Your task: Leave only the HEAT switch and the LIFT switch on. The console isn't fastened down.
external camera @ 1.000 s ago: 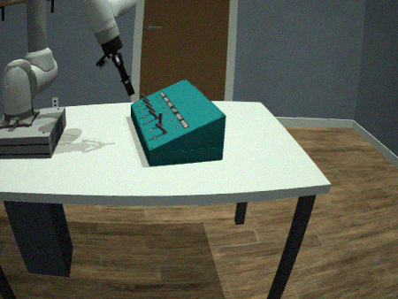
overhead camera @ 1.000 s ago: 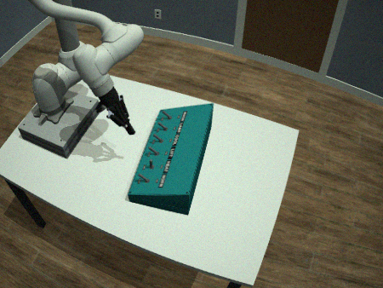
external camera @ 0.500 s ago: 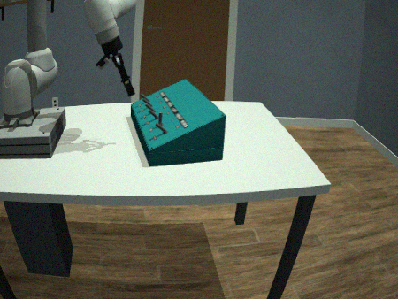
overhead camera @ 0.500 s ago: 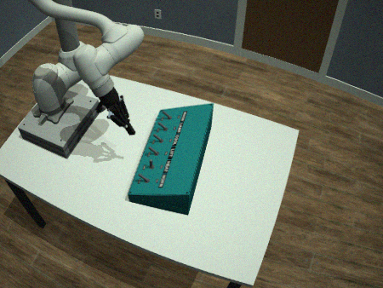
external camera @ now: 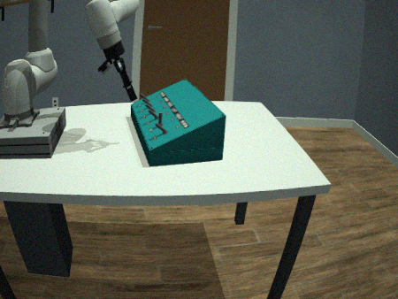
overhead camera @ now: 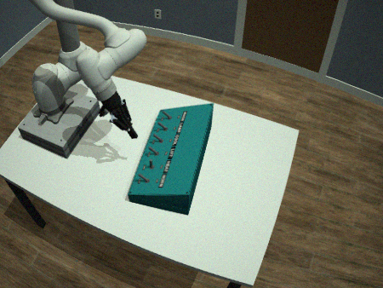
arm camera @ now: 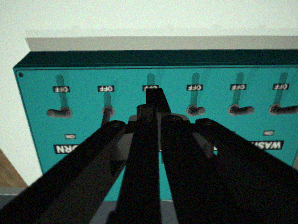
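Observation:
A teal wedge-shaped console lies on the white table. A row of several dark toggle levers runs along its sloped face, each with an OFF mark above it in the wrist view. My gripper is shut and empty. It hovers just off the console's switch side, near the third lever from the left in the wrist view, and hides that lever. Name labels read only partly, "RN" and "WASH"; HEAT and LIFT are hidden behind my fingers.
The arm's grey base block stands on the table's left end. The table edges lie some way from the console. A brown door is in the wall behind.

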`<state>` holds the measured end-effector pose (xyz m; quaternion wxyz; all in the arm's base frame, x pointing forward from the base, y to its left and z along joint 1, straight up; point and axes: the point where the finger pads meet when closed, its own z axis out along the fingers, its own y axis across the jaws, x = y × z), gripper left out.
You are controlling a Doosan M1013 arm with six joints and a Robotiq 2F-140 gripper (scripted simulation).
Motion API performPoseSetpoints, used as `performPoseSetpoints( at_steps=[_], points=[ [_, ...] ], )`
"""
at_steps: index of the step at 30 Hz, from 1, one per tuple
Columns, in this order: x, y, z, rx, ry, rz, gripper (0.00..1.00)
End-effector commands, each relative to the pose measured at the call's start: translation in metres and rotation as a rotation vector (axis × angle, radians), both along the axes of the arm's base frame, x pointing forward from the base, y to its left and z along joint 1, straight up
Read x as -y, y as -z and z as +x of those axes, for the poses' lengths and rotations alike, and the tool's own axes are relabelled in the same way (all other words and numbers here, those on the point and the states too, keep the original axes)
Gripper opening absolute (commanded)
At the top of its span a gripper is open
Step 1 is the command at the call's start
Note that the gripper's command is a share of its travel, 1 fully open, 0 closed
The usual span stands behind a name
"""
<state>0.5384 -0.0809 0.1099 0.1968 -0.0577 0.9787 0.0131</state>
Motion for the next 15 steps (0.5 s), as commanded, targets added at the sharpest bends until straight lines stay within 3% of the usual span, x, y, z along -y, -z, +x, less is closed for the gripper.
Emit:
performPoseSetpoints(
  at_steps=[1, 15],
  points=[
    [0.0, 0.006, 0.003, 0.001, 0.0, 0.0, 0.1],
    [-0.002, 0.041, 0.018, 0.001, 0.0, 0.0, 0.1]
  ],
)
